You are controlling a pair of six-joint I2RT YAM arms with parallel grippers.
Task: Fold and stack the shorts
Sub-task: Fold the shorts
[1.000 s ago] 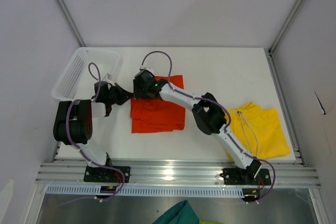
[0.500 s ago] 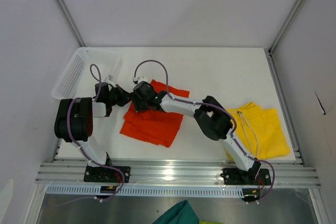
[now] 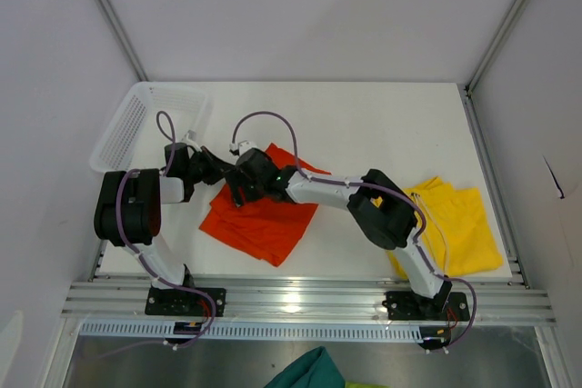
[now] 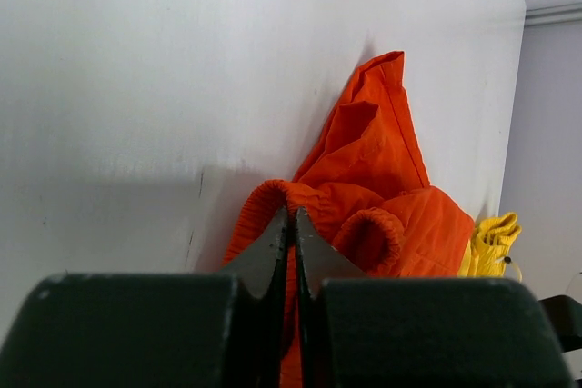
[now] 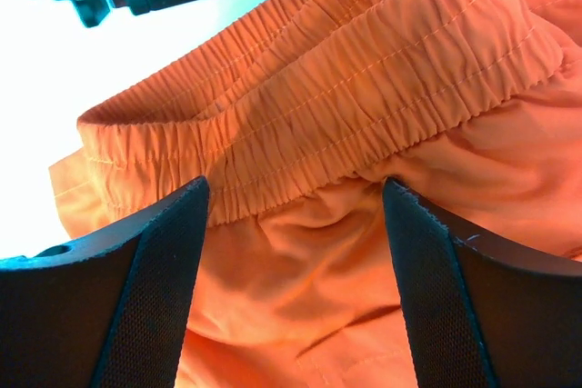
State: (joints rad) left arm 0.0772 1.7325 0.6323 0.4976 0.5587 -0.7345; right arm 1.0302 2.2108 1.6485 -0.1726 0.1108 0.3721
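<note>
Teal-green cloth (image 3: 309, 372) is seen at the nearest edge of the overhead view, below the rail to which both arm bases are bolted. On the white table (image 3: 364, 124), the yellow shorts (image 3: 459, 224) are spread near the right front corner. They are partly covered by the right arm, and white drawstrings (image 3: 426, 215) are laid across them. The orange-red shorts (image 3: 259, 220) are laid left of centre, loosely folded and turned at an angle to the table edge, well apart from the yellow pair. Both grippers are found at the far left corner of this garment. The left gripper (image 4: 292, 220) is shown with its jaws pressed together. The edge of the elastic waistband (image 5: 346, 106) is nipped between the tips, and the fabric is bunched up on either side. The right gripper (image 5: 293, 190) is positioned just beside it from the right. Its jaws are spread wide and set astride the gathered waistband, with the fabric lying loose between them. A white mesh basket (image 3: 136, 120) is placed at the far left corner of the table.
</note>
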